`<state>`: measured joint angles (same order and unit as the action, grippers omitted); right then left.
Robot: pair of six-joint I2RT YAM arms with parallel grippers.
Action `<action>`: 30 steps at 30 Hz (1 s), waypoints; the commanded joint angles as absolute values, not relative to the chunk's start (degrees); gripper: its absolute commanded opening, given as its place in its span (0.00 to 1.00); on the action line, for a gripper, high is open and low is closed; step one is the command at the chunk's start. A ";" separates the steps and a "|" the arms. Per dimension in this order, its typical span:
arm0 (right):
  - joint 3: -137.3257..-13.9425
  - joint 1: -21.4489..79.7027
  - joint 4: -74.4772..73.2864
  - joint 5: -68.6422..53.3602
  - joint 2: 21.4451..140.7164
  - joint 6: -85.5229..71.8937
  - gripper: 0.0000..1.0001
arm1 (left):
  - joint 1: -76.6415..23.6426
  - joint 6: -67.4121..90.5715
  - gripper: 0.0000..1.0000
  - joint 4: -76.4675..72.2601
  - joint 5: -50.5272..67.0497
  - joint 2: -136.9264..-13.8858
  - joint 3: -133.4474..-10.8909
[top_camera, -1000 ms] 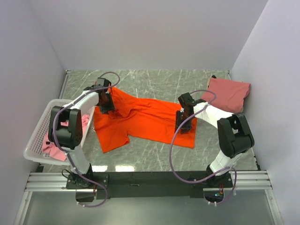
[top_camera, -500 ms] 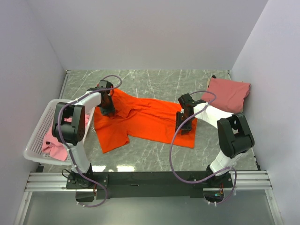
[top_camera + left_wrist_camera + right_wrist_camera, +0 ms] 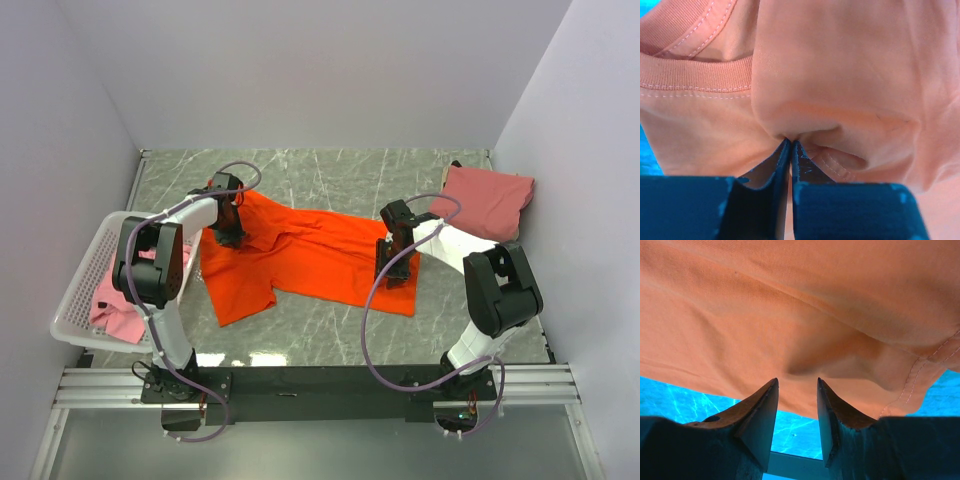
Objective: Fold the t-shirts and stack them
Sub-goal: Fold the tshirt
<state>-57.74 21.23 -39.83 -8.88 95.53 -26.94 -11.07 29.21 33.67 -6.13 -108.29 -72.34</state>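
Grey marble table point(image 3: 330, 180), plain white walls on three sides. Orange t-shirt point(image 3: 300, 262) spread mid-table; left fingers point(image 3: 790, 150) pinched on its fabric by the collar, right fingers point(image 3: 796, 390) part-open at its hem. Salmon t-shirt point(image 3: 487, 200) folded far right, pink t-shirt point(image 3: 118, 315) in basket point(image 3: 75, 290)

My top camera looks down from high behind both arms. My two wrist cameras sit very close to the orange shirt point(image 3: 300, 258), which all three views share.
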 commanded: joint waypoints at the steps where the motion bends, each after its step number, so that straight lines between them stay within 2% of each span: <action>1: -58.45 21.71 -40.43 -8.53 93.25 -26.19 0.44 | -11.43 28.39 0.09 34.10 -7.56 -106.79 -72.07; 11: -57.75 21.80 -39.90 -8.79 93.25 -26.19 0.44 | -10.99 26.63 0.02 39.46 -7.74 -100.81 -76.11; 16: -57.66 21.88 -39.55 -9.05 93.34 -26.46 0.44 | -10.28 24.79 0.00 42.80 -5.28 -101.60 -77.96; 30: -56.95 21.97 -39.73 -9.23 92.81 -26.37 0.44 | -7.65 21.18 0.06 47.37 -2.46 -102.48 -78.75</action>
<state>-57.60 21.26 -39.81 -8.95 95.48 -26.94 -7.92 23.00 45.69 -3.25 -103.18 -76.64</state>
